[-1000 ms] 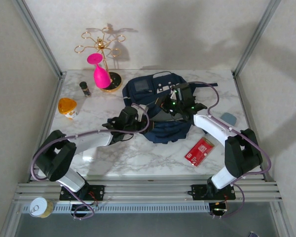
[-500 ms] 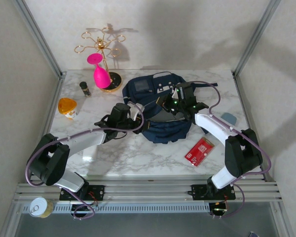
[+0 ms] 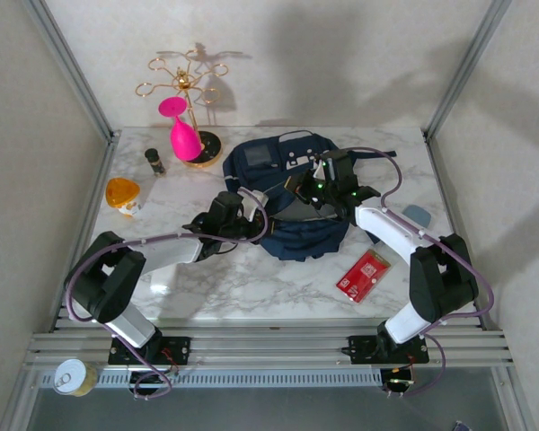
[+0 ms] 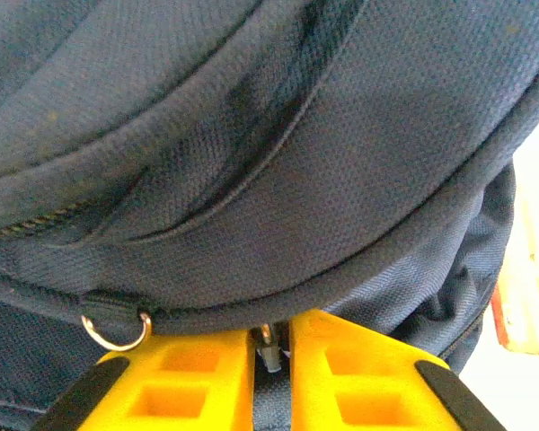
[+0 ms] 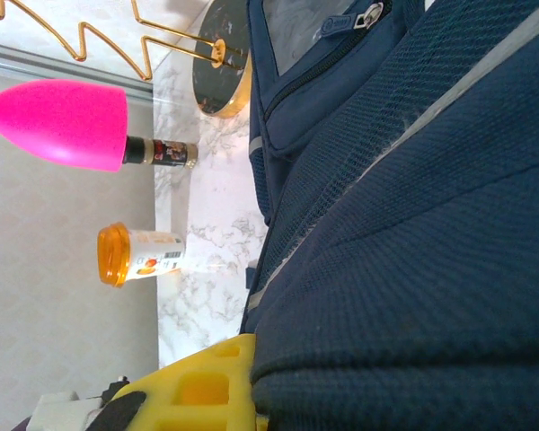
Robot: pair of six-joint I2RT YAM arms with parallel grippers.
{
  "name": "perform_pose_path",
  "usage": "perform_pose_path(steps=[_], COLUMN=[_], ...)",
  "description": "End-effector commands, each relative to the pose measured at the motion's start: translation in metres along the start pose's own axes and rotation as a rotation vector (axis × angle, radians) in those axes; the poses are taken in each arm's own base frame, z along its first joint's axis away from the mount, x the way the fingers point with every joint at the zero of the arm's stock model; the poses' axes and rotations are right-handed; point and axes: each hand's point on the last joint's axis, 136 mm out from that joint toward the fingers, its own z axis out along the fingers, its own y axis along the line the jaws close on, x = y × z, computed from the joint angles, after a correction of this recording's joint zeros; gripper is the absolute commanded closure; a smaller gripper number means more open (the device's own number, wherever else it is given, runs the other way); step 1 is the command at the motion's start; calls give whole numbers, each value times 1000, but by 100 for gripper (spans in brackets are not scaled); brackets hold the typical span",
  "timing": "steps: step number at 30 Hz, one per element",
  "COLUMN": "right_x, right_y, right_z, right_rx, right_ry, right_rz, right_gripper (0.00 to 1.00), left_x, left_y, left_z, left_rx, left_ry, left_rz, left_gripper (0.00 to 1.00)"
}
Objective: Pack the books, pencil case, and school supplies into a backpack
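Observation:
The navy backpack [image 3: 287, 162] lies in the middle of the table with its opening toward me. My left gripper [image 3: 250, 214] is at its near left edge. In the left wrist view the yellow fingers [image 4: 189, 377] are nearly together, shut on a small metal zipper pull [image 4: 269, 352] of the backpack [image 4: 269, 162]. My right gripper [image 3: 307, 187] is shut on a fold of backpack fabric [image 5: 413, 269] at the opening's top. One of its yellow fingers [image 5: 198, 386] shows against the cloth. The red school supplies packet [image 3: 363, 275] and the grey-blue pencil case [image 3: 416, 215] lie to the right. The books are hidden.
A gold stand with a pink glass [image 3: 180, 126] stands at the back left, with a small dark bottle [image 3: 154, 160] and an orange pill bottle [image 3: 123, 195] beside it. A tin can [image 3: 70, 375] sits off the table by the rail at the near left.
My left gripper drew back to the left, then returned to the backpack's left edge and closed its fingers. The right arm has hardly moved.

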Motion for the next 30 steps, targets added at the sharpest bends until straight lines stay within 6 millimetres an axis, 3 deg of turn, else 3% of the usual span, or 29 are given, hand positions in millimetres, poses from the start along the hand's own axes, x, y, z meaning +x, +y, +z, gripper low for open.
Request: perform_pose_path(steps=[1, 3, 8, 14, 18, 25, 30], right_x=[-7, -9, -7, 39, 52, 15, 18], right_y=[19, 20, 33, 63, 65, 33, 23], right_z=[-6, -8, -5, 7, -4, -35, -31], right_rx=[-57, -60, -90, -169, -203, -151, -135], right_ry=[-6, -10, 23, 196, 277, 222, 266], right_rz=[-40, -46, -94, -208, -245, -236, -259], right_gripper=[100, 100, 100, 100, 100, 100, 100], left_x=[-16, -15, -13, 12, 21, 19, 29], left_y=[6, 11, 22, 9, -8, 20, 71], left_z=[0, -4, -18, -37, -51, -72, -83], left_rx=[-34, -52, -99, -137, -134, -286, -415], left_ry=[-70, -74, -80, -44, -50, -82, -61], left_rz=[18, 18, 10, 15, -8, -80, -186], left_gripper=[93, 99, 100, 100, 100, 100, 100])
